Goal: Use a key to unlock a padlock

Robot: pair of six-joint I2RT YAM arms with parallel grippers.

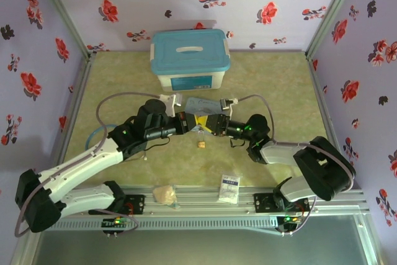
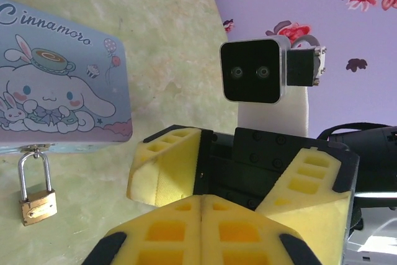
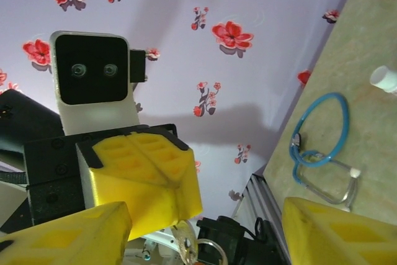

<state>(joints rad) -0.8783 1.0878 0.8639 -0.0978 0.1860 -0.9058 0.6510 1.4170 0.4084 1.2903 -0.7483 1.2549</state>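
Brass padlock lies on the bench, hooked through the hasp of the Cinnamoroll tin, near both tools. The key, which I cannot make out, could slip and drop if passed between misaligned pads. Left tool is pressed together, while right tool faces it with fingers apart, gripping nothing visible.

Small brass padlock, shackle closed, looped through clasp of cartoon tin
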